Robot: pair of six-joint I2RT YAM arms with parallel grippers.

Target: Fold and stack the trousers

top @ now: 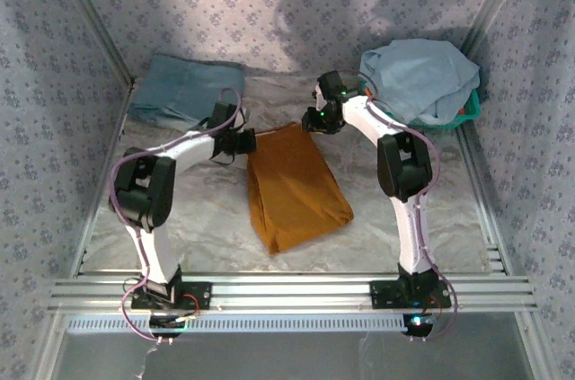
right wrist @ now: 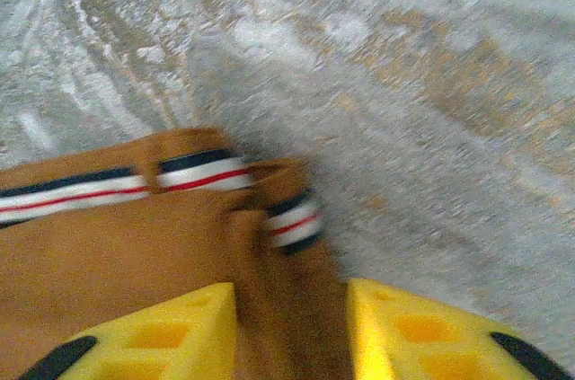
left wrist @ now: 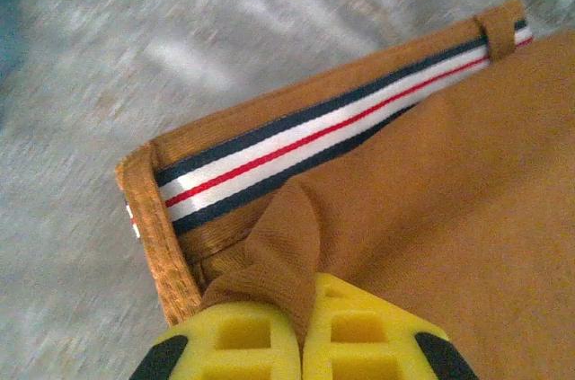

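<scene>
The trousers (top: 296,187) lie in the middle of the counter (top: 431,218) as a folded rust-orange slab. Their waistband end points away from my bases, and I stand at both far corners. My left tool (left wrist: 305,331) is pressed together on a small tuck of cloth just inside the corner, below the striped waistband trim (left wrist: 314,142). My right tool (right wrist: 292,326) stands half spread at the other corner with a ridge of cloth bunched between its fingers. From here I cannot tell whether it is biting that ridge or only straddling it.

I judge this cloth to be soft, light and limp. It will sag and drag between my two holds, and a thin pinch of one layer may slide out or peel the fold apart. The waistband looks like the firmest part, thick and stitched, so I would take hold there, through all layers at each corner. I would lift both corners evenly to keep the fold square.
</scene>
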